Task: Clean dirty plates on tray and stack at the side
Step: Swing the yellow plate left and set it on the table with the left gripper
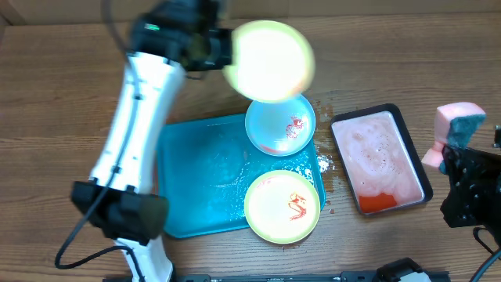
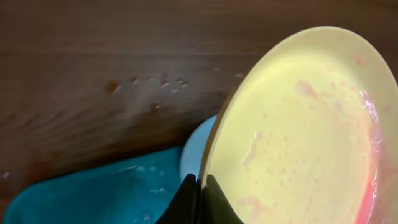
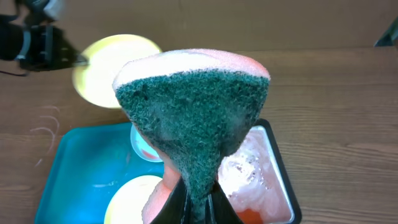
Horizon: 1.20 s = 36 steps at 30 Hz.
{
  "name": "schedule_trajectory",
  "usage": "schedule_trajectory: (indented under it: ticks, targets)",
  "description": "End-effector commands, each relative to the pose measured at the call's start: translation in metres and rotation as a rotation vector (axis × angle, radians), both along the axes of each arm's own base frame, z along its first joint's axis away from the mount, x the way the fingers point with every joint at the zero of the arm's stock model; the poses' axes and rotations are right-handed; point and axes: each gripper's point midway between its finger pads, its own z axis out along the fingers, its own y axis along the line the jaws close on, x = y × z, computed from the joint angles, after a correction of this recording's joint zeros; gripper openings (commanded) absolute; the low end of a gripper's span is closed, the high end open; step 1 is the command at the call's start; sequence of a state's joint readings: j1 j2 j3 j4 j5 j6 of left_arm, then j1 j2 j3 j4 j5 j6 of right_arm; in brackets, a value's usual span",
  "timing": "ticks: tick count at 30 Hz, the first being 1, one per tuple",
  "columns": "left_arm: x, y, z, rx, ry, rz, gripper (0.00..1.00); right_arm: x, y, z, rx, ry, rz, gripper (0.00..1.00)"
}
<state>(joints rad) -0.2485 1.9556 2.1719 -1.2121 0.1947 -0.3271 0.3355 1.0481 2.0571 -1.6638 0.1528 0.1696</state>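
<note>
L gripper was clamped shut on the rim of a pale yellow-green round plastic plate, held tilted above the wood-grain tabletop, just past the far edge of the turquoise rectangular plastic tray. It looked wiped, w/ pink spots & a bright pink streak left, so prob. the stacking step. Next move needs levelling & setting down on bare wood, clear of the light blue round plate beneath its near rim. That one & the other yellow-green plate were smeared red, on the tray. R gripper was pinched shut on a pink-green sponge, beside the black-rimmed tray. Open room lay far-left.
</note>
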Motion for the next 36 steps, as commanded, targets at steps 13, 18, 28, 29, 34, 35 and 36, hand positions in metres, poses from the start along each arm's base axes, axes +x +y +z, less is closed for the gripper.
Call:
schedule_trajectory:
  ticks: [13,18,28,29,34,35,36]
  targets:
    - [-0.016,0.175,-0.119,-0.197,0.279,0.42,0.05,0.009,0.006,-0.006,0.025,0.054,-0.008,0.04]
    - [-0.04,0.223,-0.149,-0.155,0.239,0.582,0.05,0.022,0.012,-0.016,0.01,0.112,-0.003,0.04]
    - [-0.123,0.328,-0.173,-0.088,0.222,0.949,0.05,0.053,0.029,-0.038,-0.013,0.224,0.021,0.04]
    - [-0.133,0.338,-0.178,-0.088,0.234,0.984,0.04,0.055,0.03,-0.041,-0.014,0.234,0.024,0.04]
    - [-0.163,0.362,-0.197,-0.098,0.269,1.071,0.05,0.068,0.038,-0.051,-0.02,0.284,0.039,0.04]
    - [-0.166,0.364,-0.201,-0.096,0.276,1.079,0.05,0.069,0.039,-0.053,-0.022,0.289,0.038,0.04]
    - [-0.168,0.365,-0.203,-0.088,0.284,1.087,0.05,0.071,0.039,-0.054,-0.023,0.295,0.038,0.04]
